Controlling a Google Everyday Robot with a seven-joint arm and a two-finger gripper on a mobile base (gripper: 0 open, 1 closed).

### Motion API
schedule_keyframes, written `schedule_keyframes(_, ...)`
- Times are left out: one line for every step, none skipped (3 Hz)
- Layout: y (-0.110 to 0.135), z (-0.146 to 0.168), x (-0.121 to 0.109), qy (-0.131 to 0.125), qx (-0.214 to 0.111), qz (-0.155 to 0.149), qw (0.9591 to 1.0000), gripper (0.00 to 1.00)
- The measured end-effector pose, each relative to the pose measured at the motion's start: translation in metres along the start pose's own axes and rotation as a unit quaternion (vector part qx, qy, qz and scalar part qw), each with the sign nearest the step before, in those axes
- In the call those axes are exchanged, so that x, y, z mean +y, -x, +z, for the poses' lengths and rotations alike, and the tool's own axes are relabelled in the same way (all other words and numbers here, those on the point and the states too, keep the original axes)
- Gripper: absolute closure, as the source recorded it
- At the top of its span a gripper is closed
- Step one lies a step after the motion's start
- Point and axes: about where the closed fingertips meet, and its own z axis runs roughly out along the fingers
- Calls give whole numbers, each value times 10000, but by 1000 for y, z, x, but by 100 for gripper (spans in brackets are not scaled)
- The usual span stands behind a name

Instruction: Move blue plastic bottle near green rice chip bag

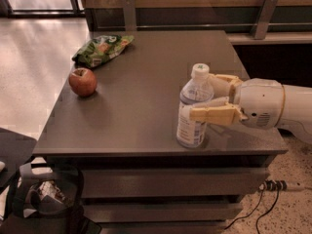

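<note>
The blue plastic bottle point(194, 109), clear with a white cap and a pale label, stands upright near the table's front right. My gripper point(208, 98) reaches in from the right and is closing on the bottle's middle. One finger point(214, 115) lies across the front of the label and the other point(223, 80) is behind the bottle. The bottle's base rests on the table. The green rice chip bag point(101, 49) lies flat at the far left of the table, well apart from the bottle.
A red apple point(82, 82) sits near the left edge, just in front of the bag. The grey table point(141, 106) has drawers below. A ledge with metal brackets point(263, 14) runs behind it. A dark bag point(46, 196) stands on the floor at front left.
</note>
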Motion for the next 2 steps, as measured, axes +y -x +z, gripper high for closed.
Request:
schedule_keyframes(1,2,1,22,2,-13,10000,58)
schedule_keyframes(3,4,3,43,4,-25,10000,81)
